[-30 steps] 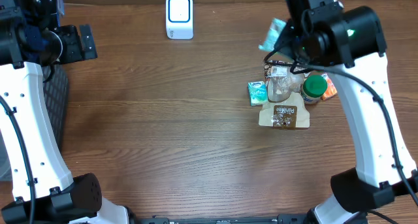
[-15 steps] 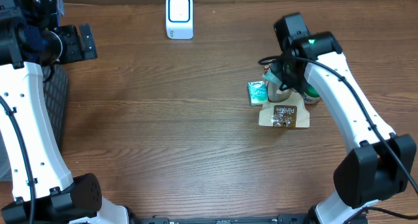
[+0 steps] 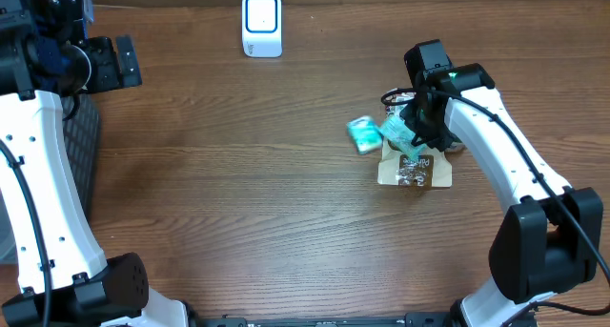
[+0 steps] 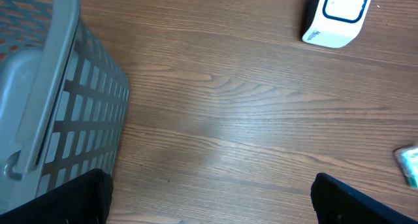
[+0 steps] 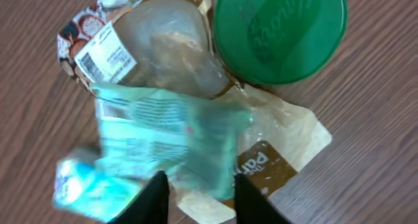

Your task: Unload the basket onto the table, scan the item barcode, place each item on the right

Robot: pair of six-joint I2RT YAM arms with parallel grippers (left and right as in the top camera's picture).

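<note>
While you are watching from overhead, the right pincer point(image 3: 416, 134) is hovering over the pile at 3 o'clock on the table point(image 3: 238, 194). A teal packet point(image 3: 396, 136) is lying just under it, overlapping the top edge of the brown pouch point(image 3: 416, 172). A smaller teal pack point(image 3: 362, 133) is sitting at 9 o'clock of that packet. The white scanner point(image 3: 261, 24) is standing well apart at 12 o'clock.

Through the left wrist, the left pincer point(image 4: 209, 201) is gaping wide over the wood, with the grey basket point(image 4: 39, 87) at 9 o'clock.

Through the right wrist, you are seeing the fingers point(image 5: 157, 198) standing apart, the blurred packet's lower edge showing in the gap. A green lid point(image 5: 281, 31) is sitting at 1 o'clock and a clear bag point(image 5: 163, 48) at 11.
</note>
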